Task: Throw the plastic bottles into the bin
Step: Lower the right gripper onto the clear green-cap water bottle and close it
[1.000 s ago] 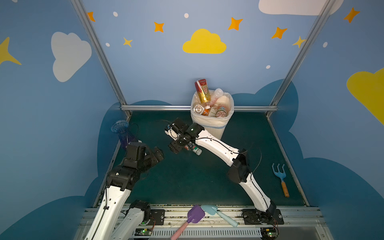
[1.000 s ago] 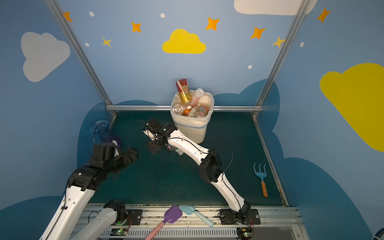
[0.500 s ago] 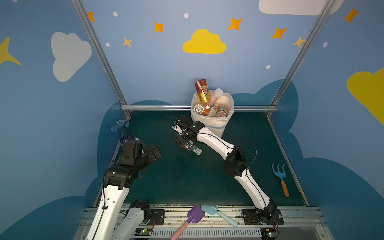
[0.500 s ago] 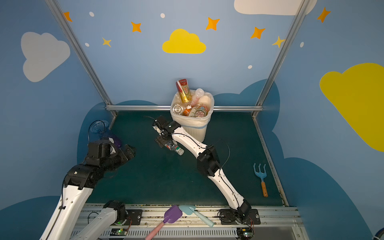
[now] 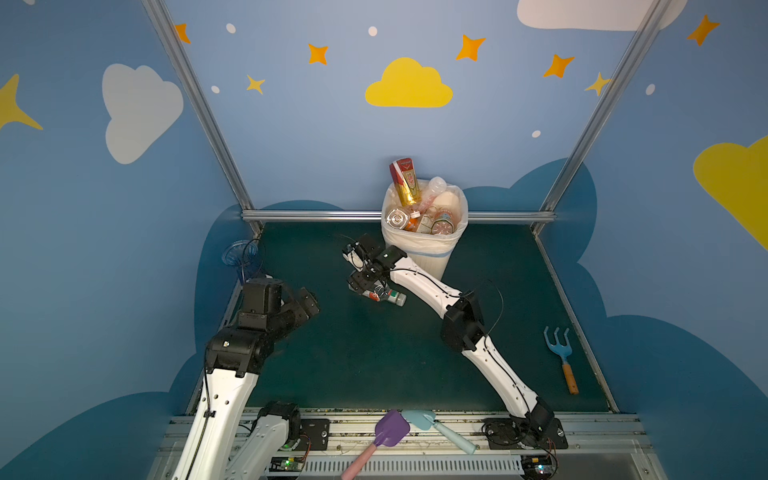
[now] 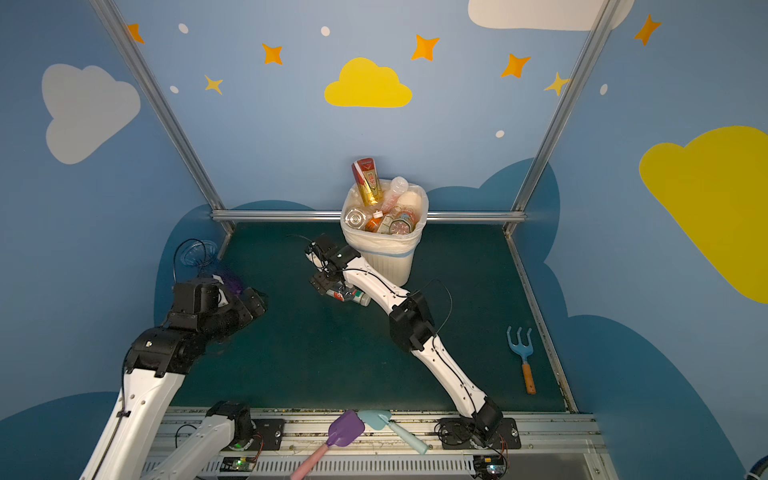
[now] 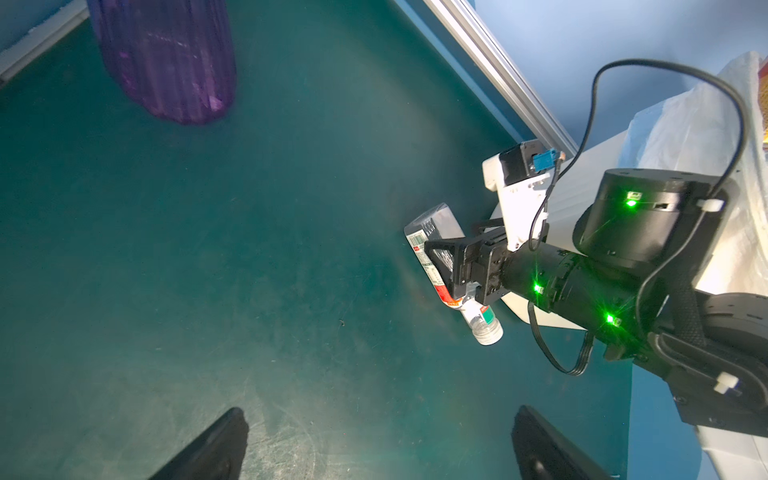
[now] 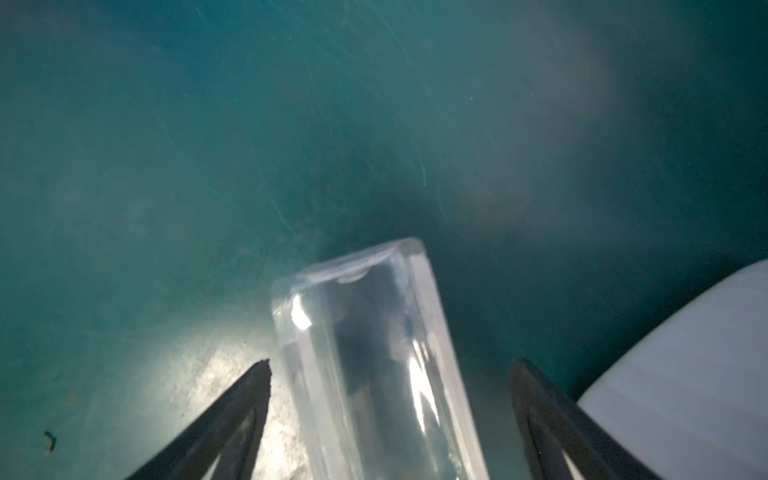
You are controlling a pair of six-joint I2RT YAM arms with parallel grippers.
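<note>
Plastic bottles (image 5: 424, 210) heaped past the brim of a tall off-white ribbed plastic bin (image 5: 432, 262) lined with a translucent bag, at the back middle of the dark green mat (image 5: 374, 361). Looks nearly done, with a single stray out on the mat in both top views. Far left, near a blue-purple ribbed see-through vase (image 5: 241, 255): black left gripper (image 5: 303, 300), jaws spread wide, nothing between them, well apart from the stray. Reaching across the middle on its white arm (image 5: 419, 282): black right gripper (image 5: 360, 286), directly over the stray and plainly the nearer of the two. Under it, lying on its side near the bin's foot, in front and to the left: small clear flat-sided plastic bottle (image 5: 382, 296) with a red-and-white label. Long axis running from clear flat base beneath the gripper to white screw cap (image 5: 400, 298) sticking out toward the right of the top views. In the right wrist view, bottle body (image 8: 365, 332) between the two dark fingertips (image 8: 249, 395), crosswise to the closing line, a sliver of mat showing on one side and a wider gap on the other: jaws open, straddling, not yet gripping. Calls for a straight squeeze across the narrow body, then a lift over the rim; could skid or roll if one finger lands first.
</note>
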